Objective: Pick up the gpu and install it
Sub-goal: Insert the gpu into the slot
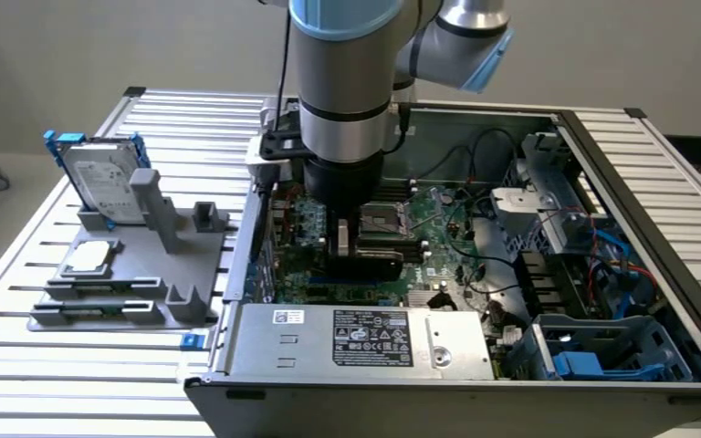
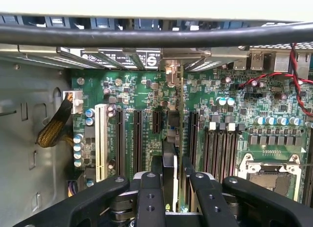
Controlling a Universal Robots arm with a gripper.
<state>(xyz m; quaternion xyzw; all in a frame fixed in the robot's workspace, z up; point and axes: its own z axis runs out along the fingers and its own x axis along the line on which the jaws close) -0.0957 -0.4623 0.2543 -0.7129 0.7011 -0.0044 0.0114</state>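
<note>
The arm (image 1: 340, 91) points straight down, wrist vertical, its hand (image 1: 353, 245) clamped on the gpu (image 1: 378, 267).

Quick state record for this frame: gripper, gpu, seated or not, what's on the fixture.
gripper: shut on gpu, down inside the open case
gpu: edge-on between the fingers, over the motherboard slots
seated: cannot tell
fixture: outside the case, at the exterior view's left; hard drive upright, processor chip lying flat

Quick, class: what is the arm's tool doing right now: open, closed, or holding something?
Tool: closed on the gpu, holding it edge-on over the motherboard.
</note>
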